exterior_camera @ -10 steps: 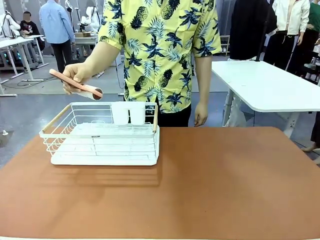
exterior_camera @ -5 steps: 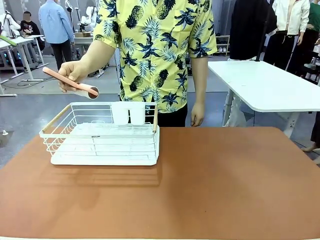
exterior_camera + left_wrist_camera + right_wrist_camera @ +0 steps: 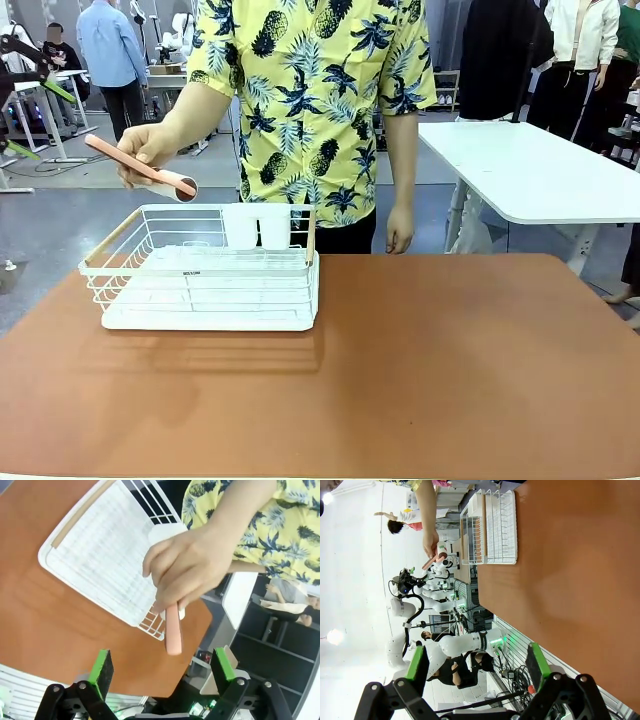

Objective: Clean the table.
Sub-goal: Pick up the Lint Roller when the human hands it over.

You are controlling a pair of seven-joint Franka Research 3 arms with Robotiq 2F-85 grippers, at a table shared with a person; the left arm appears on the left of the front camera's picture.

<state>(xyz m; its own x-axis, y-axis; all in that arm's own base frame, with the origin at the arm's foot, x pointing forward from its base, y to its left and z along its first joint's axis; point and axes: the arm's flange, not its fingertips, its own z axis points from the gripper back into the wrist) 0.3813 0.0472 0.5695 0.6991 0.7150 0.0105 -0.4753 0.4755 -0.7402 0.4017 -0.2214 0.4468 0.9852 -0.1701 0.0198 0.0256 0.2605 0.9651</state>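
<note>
- Bench (image 3: 450, 370): reddish-brown top across the whole near scene, bare on its right half.
- Person (image 3: 320, 100): stands at the far edge of the bench in a yellow pineapple-print shirt. 1 arm hangs down and the other reaches out to the left.
- White bench (image 3: 530, 170): far right, behind the brown one.
- Rack (image 3: 205, 275): white wire, on the bench's far left part, with 2 white cups (image 3: 255, 225) at its far side.
- Left tool (image 3: 162, 666): 2 green pads spread wide, gripping nothing, high up to the left of the rack and pointing slantwise toward the hand and stick.
- Right tool (image 3: 476, 662): pads spread wide with nothing between them, over the bare bench, well apart from the rack.
- Hand (image 3: 150, 148): raised above the rack's far left corner, closed around a stick.
- Stick (image 3: 140, 165): pink and tilted, its round end lowest. In the left wrist view its other end shows between the 2 pads, touching neither.
</note>
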